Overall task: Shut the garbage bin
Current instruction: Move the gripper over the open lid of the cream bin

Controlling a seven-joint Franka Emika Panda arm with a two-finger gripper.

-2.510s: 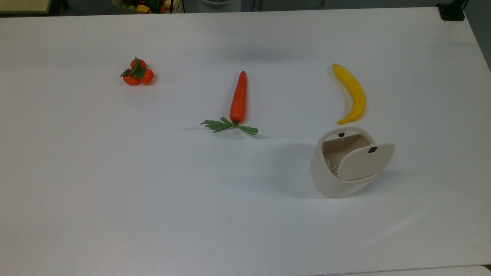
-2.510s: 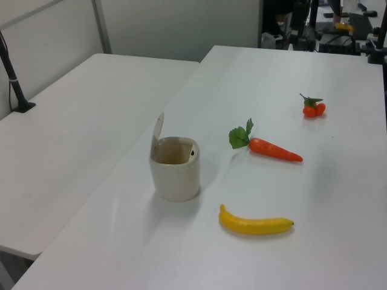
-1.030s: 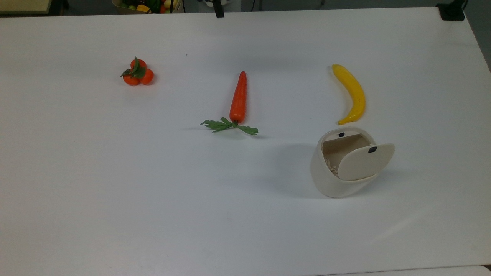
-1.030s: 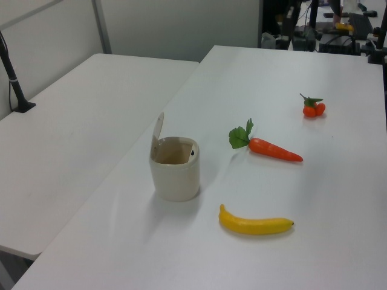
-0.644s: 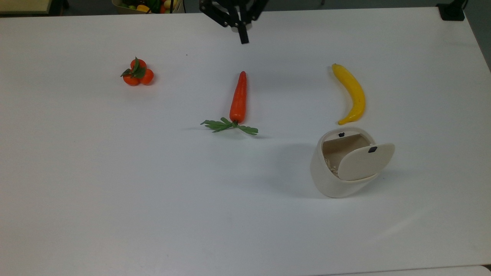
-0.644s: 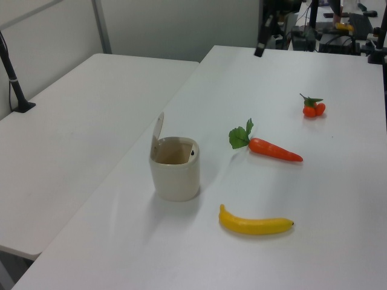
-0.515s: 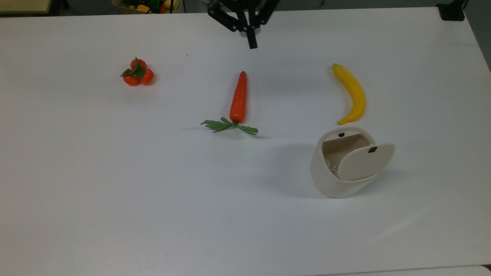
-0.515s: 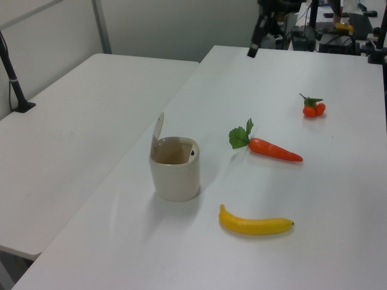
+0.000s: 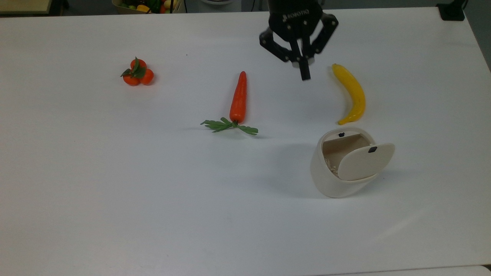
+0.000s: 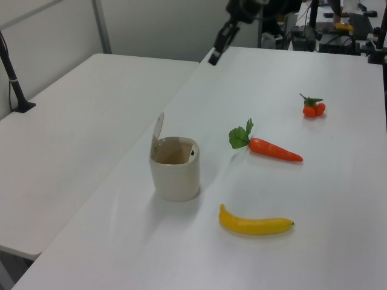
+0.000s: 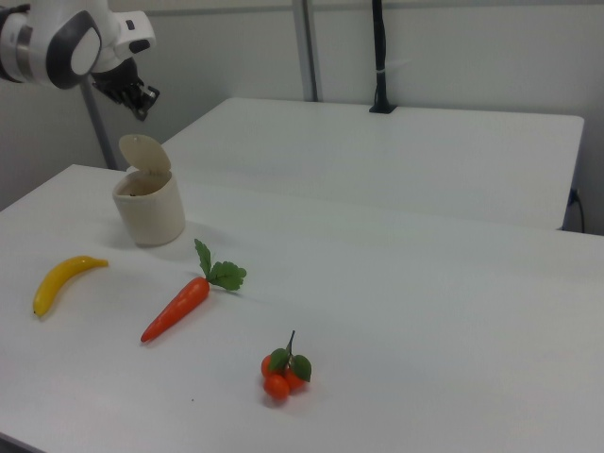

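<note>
We see the black fingers [image 9: 305, 73] pressed together, holding nothing, beneath a gripper body lettered "ROBOTIQ". The small cream-white plastic garbage bin [image 9: 337, 168] stands upright on the white counter [image 9: 115, 184], its flat hinged lid [image 9: 364, 161] raised. A yellow banana [image 9: 351, 94] lies between them; an orange carrot [image 9: 238, 97] and tangerines [image 9: 138, 73] lie towards the top view's left.

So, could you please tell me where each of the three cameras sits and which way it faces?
Top view: high over the table, looking steeply down; the gripper enters from the far edge.
Left view: low beside the garbage bin, looking along the table; the gripper hangs at the far end.
Right view: low at the opposite end, nearest the oranges; arm and gripper above the bin.
All three share the bin, banana and carrot.
</note>
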